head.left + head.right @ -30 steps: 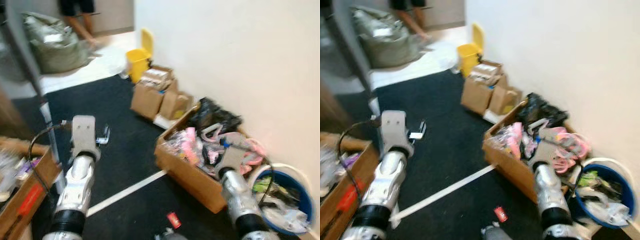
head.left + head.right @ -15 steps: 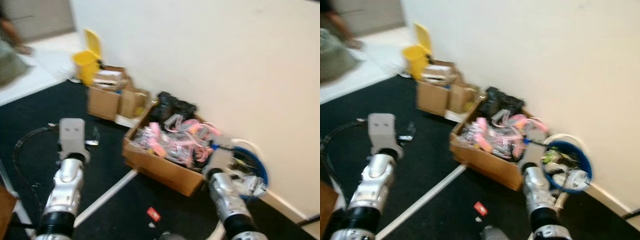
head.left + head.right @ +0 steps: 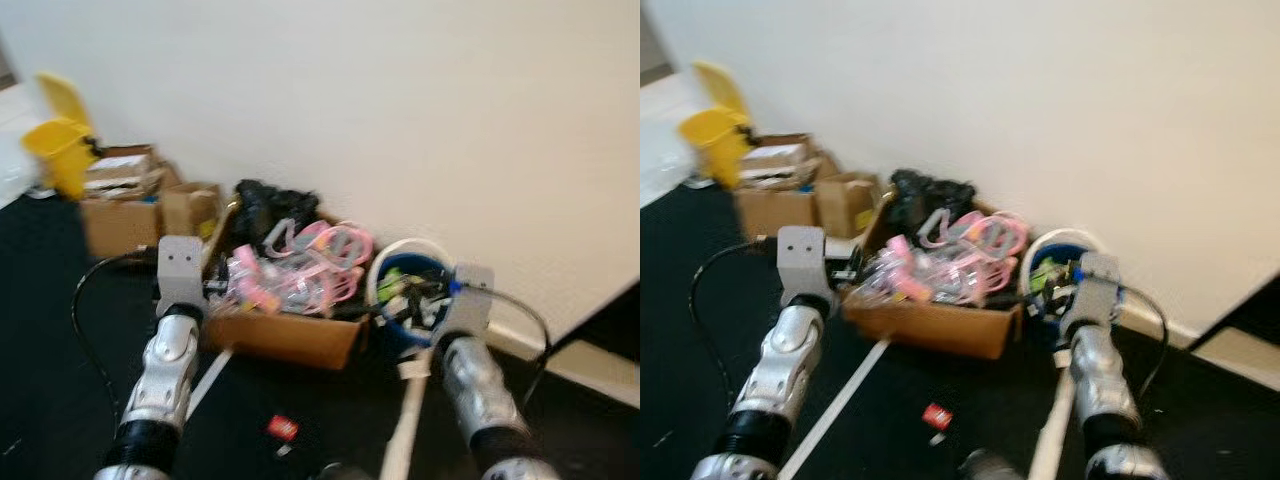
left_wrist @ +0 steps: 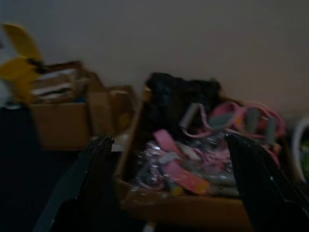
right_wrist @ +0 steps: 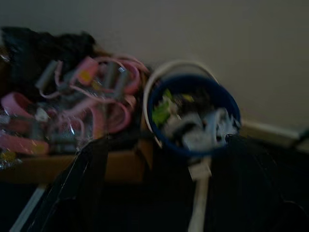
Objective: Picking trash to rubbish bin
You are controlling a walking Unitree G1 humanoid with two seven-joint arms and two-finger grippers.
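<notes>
While raised, left arm, right arm, jaws spread

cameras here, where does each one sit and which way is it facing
Left and right eye views: on the head, looking forward and down at the cardboard box and blue bucket by the wall; both silver arms show.
Left wrist view: along the open left end effector at the box.
Right wrist view: along the open right end effector at the bucket.
Shared: box of pink items.
</notes>
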